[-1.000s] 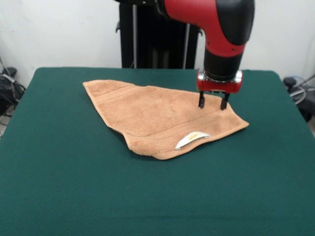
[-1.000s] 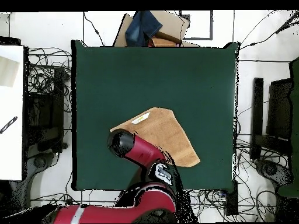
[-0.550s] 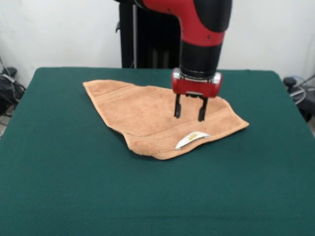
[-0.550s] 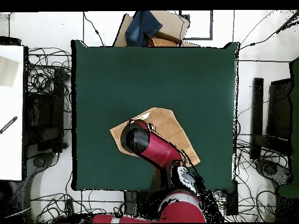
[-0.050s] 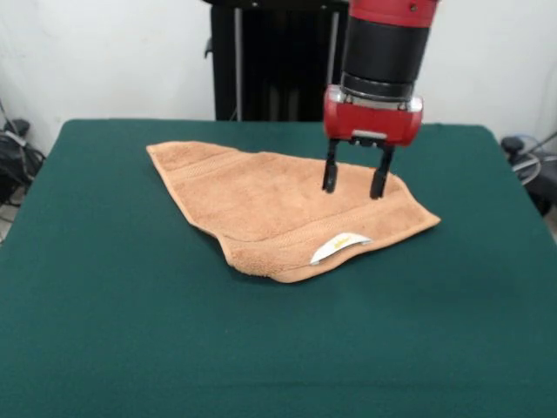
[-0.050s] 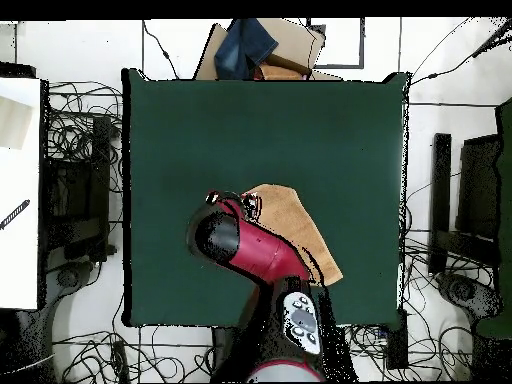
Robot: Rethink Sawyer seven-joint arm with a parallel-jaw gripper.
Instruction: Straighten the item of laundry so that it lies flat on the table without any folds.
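Note:
The item of laundry (image 5: 270, 200), an orange-tan terry towel, lies folded over on itself on the dark green table (image 5: 113, 331). A doubled edge runs along its near side, and its white label (image 5: 339, 246) with a yellow mark pokes out there. My gripper (image 5: 352, 190) hangs over the towel's right part, open, fingers pointing down with nothing between them. The fingertips look to be well above the cloth. In the overhead view the arm (image 6: 250, 255) covers the gripper and half of the towel (image 6: 295, 225); only the cloth's right part shows.
A cardboard box with blue cloth (image 6: 255, 48) sits beyond the table's top edge in the overhead view. A white surface (image 6: 20, 190) stands to the left, with cables on the floor all round. Wide green felt (image 6: 300, 130) surrounds the towel.
The gripper moved over the towel and rose clearly higher. It stayed open throughout. The towel has not moved.

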